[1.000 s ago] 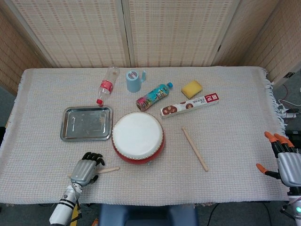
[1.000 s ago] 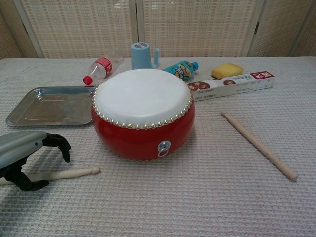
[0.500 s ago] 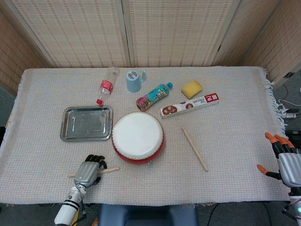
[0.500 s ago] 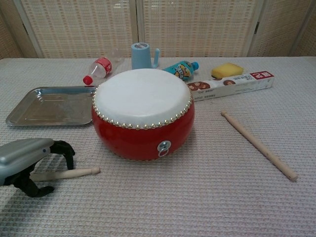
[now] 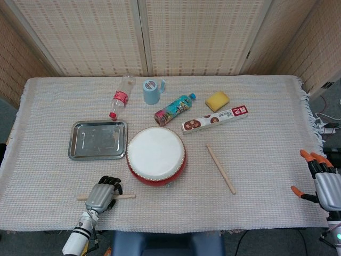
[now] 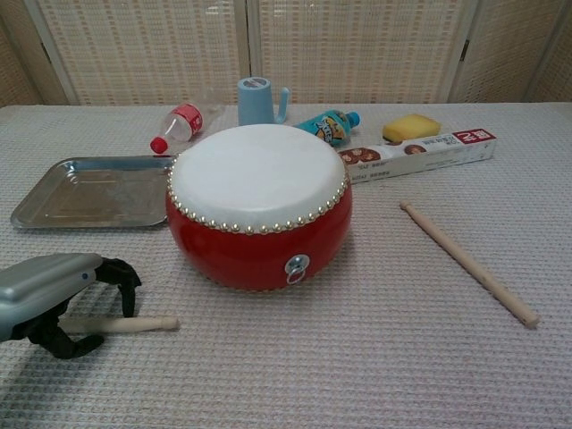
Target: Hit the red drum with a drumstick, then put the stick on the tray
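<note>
Red drum, white skin up, stands beyond and right of the left hand. One wooden drumstick lies flat under that hand's fingers; a second drumstick lies well right. Steel tray lies just beyond the hand.

Shiny metal tray, wood drumstick
</note>
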Available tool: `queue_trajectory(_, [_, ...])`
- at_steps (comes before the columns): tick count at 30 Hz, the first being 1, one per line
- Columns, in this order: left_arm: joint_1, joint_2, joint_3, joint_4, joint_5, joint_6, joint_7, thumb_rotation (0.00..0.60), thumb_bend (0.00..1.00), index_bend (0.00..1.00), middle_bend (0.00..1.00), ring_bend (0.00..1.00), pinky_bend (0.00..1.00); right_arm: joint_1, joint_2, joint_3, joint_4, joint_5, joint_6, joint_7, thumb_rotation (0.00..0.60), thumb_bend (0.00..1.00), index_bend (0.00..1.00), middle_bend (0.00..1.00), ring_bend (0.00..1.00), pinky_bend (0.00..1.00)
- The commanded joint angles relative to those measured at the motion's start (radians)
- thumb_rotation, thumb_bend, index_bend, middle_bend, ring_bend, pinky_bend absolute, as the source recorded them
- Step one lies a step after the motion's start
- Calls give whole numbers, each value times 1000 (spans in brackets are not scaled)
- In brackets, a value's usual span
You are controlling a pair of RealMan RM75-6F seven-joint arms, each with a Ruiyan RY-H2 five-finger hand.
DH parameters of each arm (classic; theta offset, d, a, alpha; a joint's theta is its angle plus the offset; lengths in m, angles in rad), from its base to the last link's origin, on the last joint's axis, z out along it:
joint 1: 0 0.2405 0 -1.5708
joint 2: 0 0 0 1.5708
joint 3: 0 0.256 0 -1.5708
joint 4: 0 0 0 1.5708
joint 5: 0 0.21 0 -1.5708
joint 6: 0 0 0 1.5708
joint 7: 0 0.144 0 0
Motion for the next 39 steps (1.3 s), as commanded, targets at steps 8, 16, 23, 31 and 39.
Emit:
queue_trajectory(8, [-2, -15, 0, 14, -7, 5, -14, 600, 336, 521, 233, 157, 125, 6, -3, 1, 6, 5, -13, 8, 600, 156, 49, 137, 18, 115])
queue_trajectory(16, [-1, -21, 4, 21, 1, 10, -33, 600, 339, 553, 252, 164, 133, 7, -4, 1, 6, 6, -12, 9, 600, 156, 49, 137, 17, 115])
queue_trajectory(23, [8, -21, 1, 22, 14, 21, -73, 600, 348, 546, 256, 166, 135, 6, -1, 2, 1, 6, -10, 6, 600, 156, 49, 137, 10, 115])
queue_trajectory(31, [61, 19, -51, -24, 69, 64, -344, 600, 358, 567, 299, 200, 151, 6, 3, 2, -5, 6, -8, 5, 600, 156, 49, 137, 10, 115])
queue_trajectory(39, [116, 74, -136, -59, 109, 121, -659, 600, 370, 580, 325, 205, 160, 8, 16, 14, -17, -1, 10, 7, 600, 156, 49, 137, 9, 114])
